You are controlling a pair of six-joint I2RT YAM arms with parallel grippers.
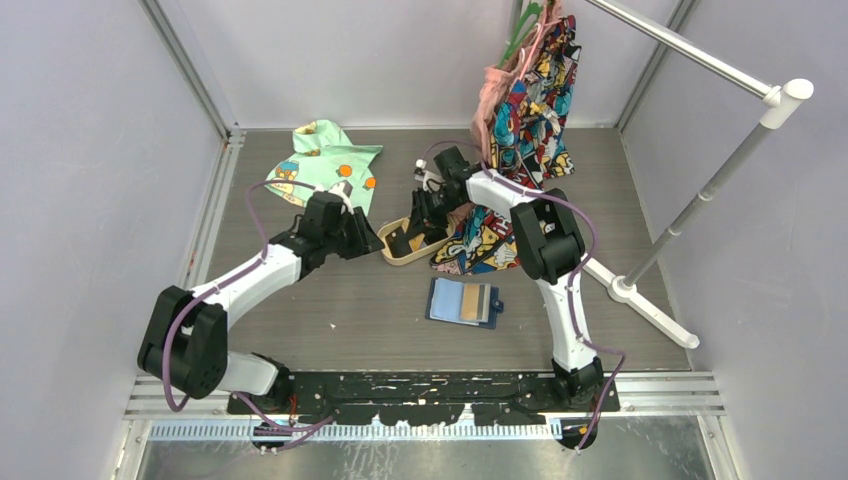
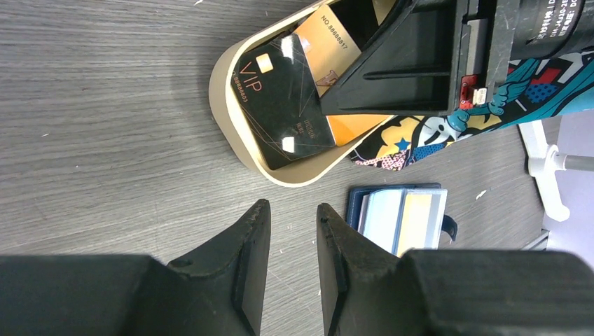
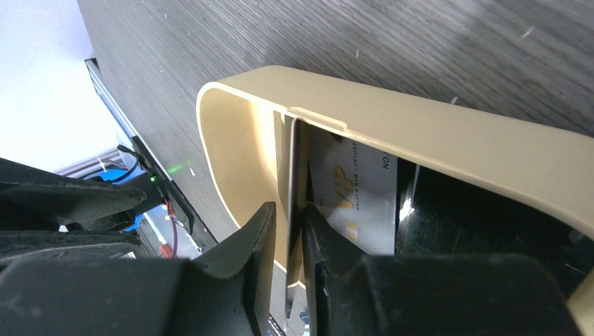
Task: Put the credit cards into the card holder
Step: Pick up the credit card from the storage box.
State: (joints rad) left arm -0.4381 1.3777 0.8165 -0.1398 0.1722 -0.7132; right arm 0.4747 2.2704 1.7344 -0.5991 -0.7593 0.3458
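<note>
Two arms reach out from the near edge of the grey wood-grain table (image 1: pixel 330 320). Nearest to them the navy card holder (image 1: pixel 463 302) lies open and flat, its pale inner pockets facing up, well apart from both grippers.

Farther out stands a tan oval tray (image 1: pixel 390 250) with the credit cards (image 2: pixel 301 91) inside it: a black VIP card (image 2: pixel 284 98) lies on top and an orange card (image 2: pixel 329 49) shows from under it. The left gripper (image 2: pixel 291 210) hovers over bare table just beside the tray's left end, its jaws a narrow gap apart with nothing between them. The right gripper (image 3: pixel 288 206) is down inside the tray, and its jaws look pressed onto a dark card (image 3: pixel 294 161) that stands on edge near the tray's curved end.

Just right of the tray a comic-print cloth (image 1: pixel 530 100) hangs from a white rack (image 1: pixel 700 200) and trails onto the table. At the back left lies a crumpled green printed cloth (image 1: pixel 325 160).
</note>
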